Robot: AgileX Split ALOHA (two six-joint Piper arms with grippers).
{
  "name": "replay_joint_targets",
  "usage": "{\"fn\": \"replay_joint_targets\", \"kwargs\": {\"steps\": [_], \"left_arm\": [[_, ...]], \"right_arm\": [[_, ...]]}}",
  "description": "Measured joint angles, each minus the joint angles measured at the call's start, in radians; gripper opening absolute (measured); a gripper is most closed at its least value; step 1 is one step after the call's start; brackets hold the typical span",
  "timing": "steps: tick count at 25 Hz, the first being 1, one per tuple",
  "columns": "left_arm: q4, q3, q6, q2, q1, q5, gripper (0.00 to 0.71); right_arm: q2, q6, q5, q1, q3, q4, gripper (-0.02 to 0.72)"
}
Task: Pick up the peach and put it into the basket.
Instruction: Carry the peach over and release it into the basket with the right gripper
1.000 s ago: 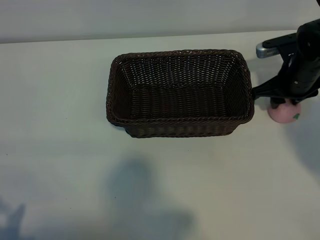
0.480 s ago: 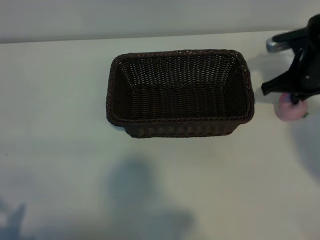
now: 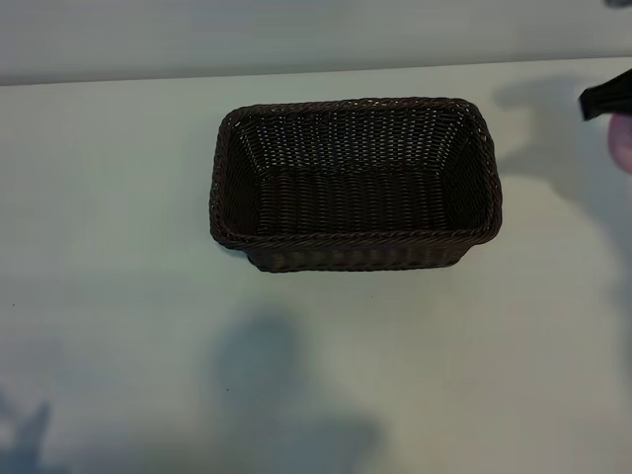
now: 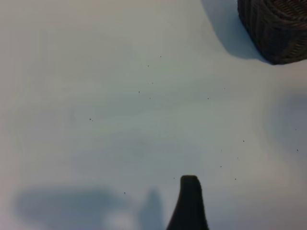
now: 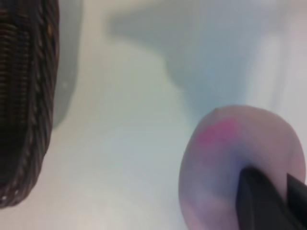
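The left gripper (image 4: 189, 201) shows only in the left wrist view, as one dark fingertip hanging over the bare, pale white tabletop (image 4: 120, 105); its fingers stand wide apart and nothing is between them. A corner of the large rectangular dark-brown woven wicker basket (image 4: 276, 26) shows farther off in that view, well apart from the fingertip. In the exterior view the basket (image 3: 355, 252) sits near the middle of the tabletop (image 3: 109, 296), long side running left to right, with its braided rim and rounded corners all in sight and only bare weave showing inside. Soft grey shadows lie on the near part of the table and on the far right of it. At the right edge of the exterior view, well to the right of the basket and outside it, a black piece of the right gripper (image 3: 607, 101) reaches in, and just below it shows a sliver of the small round pale-pink toy peach (image 3: 623, 143). The right wrist view shows the peach (image 5: 225, 163) close up, with a brighter pink blush on its skin and a dark finger (image 5: 259, 201) pressed into its surface: the right gripper (image 5: 268, 203) is clamped tight on the fruit. The basket's outer wall (image 5: 24, 96) is beside it, apart from the peach, with open table between them.
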Motion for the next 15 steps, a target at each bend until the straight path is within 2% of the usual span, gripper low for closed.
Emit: {"fn": "replay_joint_targets", "kwargs": {"steps": [4, 9, 15], "left_arm": [[0.000, 0.000, 0.000, 0.000, 0.000, 0.000, 0.597], [0.000, 0.000, 0.000, 0.000, 0.000, 0.000, 0.596], [0.000, 0.000, 0.000, 0.000, 0.000, 0.000, 0.596]], "right_arm": [[-0.012, -0.012, 0.072, 0.000, -0.084, 0.031, 0.044], [-0.012, -0.042, 0.080, 0.018, -0.128, 0.143, 0.044], [-0.012, -0.039, 0.079, 0.130, -0.129, 0.169, 0.044]]}}
